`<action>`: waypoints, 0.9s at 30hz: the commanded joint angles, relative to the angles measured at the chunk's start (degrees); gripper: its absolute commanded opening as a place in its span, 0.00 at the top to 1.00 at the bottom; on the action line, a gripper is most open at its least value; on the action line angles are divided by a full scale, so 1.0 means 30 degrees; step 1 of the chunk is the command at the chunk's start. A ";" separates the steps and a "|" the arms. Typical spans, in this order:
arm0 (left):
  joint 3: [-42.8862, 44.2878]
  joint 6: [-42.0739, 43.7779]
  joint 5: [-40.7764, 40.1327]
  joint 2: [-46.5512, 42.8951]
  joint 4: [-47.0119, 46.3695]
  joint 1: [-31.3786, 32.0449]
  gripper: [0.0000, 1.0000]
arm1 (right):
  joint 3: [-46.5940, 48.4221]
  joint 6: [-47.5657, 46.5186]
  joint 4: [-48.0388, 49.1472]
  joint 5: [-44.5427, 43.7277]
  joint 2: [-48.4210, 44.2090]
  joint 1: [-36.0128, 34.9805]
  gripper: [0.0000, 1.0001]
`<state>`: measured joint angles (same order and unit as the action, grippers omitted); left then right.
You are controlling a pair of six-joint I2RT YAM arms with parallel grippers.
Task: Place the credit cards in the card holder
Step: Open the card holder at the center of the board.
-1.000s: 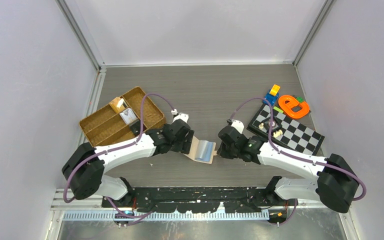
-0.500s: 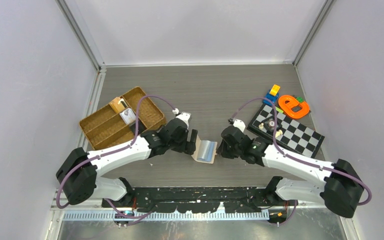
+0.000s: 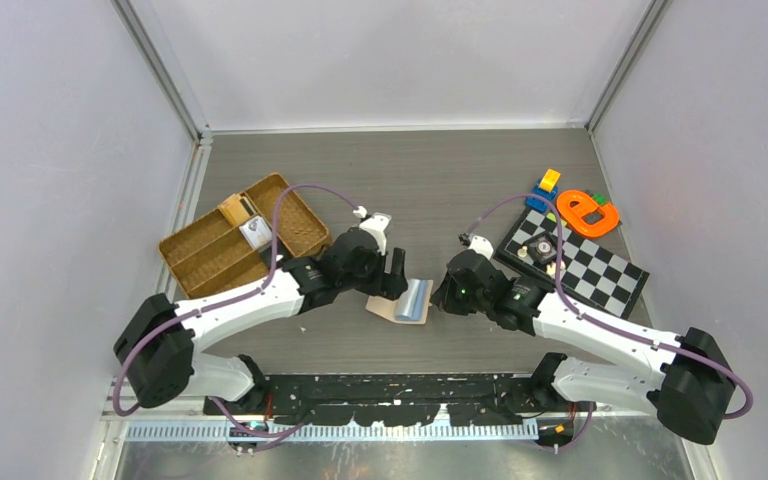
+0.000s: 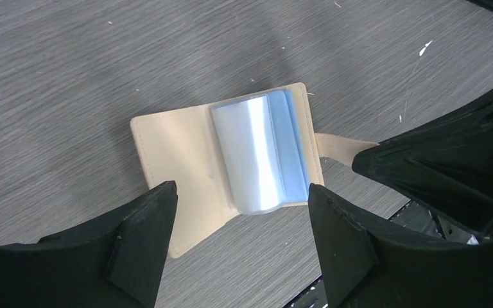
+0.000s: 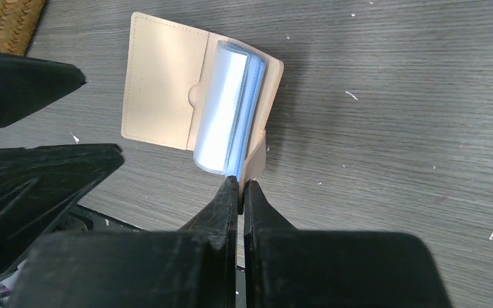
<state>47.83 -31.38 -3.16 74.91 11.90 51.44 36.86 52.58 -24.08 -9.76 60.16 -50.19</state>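
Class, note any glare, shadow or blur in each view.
Left wrist: white glare streak along the bowed clear plastic sleeves; near fingers black, featureless. Right wrist: softer sheen on the sleeves, wallet sharp. Top: even light, faint shadows under the arms.

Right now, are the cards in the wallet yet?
Not yet. Done: the wallet lies open with its empty sleeves on its tab side. In hand: the right pincer is shut on the tab; the left pincer hovers open above. Left: the sleeves bow up, and the cards still need putting in.
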 commanded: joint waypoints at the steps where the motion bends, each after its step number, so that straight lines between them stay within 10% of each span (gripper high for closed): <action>1: 0.0771 -0.0551 0.0957 0.1484 -0.1583 0.0106 0.24 | 0.0786 -0.0171 0.0467 -0.0089 -0.0095 -0.0114 1.00; 27: 0.1336 -0.0872 0.1944 0.5726 -0.2568 0.0306 0.22 | 0.0520 0.0020 0.0467 -0.0120 -0.0238 -0.0101 0.99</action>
<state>49.50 -34.26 3.51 91.48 5.93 51.79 36.86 52.62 -24.05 -9.47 60.14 -50.19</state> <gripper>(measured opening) 0.778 0.047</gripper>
